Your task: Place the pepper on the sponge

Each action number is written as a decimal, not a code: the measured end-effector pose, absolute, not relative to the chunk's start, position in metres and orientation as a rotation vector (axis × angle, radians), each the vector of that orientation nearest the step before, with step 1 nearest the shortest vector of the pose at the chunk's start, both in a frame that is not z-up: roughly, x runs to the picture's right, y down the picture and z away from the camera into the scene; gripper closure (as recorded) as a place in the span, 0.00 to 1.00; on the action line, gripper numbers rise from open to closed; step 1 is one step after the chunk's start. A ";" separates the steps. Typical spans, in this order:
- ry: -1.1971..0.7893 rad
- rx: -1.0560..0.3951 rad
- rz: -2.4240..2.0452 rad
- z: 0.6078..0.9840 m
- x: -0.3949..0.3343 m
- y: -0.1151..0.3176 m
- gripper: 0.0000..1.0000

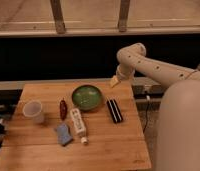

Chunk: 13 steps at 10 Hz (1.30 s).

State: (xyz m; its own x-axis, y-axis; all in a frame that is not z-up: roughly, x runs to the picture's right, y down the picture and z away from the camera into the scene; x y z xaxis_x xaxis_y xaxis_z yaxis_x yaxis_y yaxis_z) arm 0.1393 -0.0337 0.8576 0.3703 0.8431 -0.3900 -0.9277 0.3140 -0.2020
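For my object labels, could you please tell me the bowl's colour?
The bowl is green, clearest in the camera view; the gripper hangs to its upper right.

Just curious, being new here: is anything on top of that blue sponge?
Nothing: the sponge is bare on top; its underside is hidden. The pepper lies apart on the table, beyond it. The gripper hangs near the table's far edge.
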 end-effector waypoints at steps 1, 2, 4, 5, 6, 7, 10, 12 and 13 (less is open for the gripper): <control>0.204 -0.433 1.167 0.853 0.135 -0.037 0.20; 0.176 -0.446 1.146 0.847 0.122 -0.042 0.20; 0.127 -0.462 1.103 0.841 0.085 -0.052 0.20; 0.094 -0.472 1.076 0.837 0.058 -0.059 0.20; 0.060 -0.483 1.043 0.832 0.026 -0.066 0.20; 0.027 -0.492 1.013 0.826 -0.002 -0.071 0.20; -0.010 -0.490 0.974 0.816 -0.032 -0.076 0.20; -0.014 -0.492 0.971 0.816 -0.035 -0.076 0.20; -0.015 -0.496 0.974 0.815 -0.036 -0.075 0.20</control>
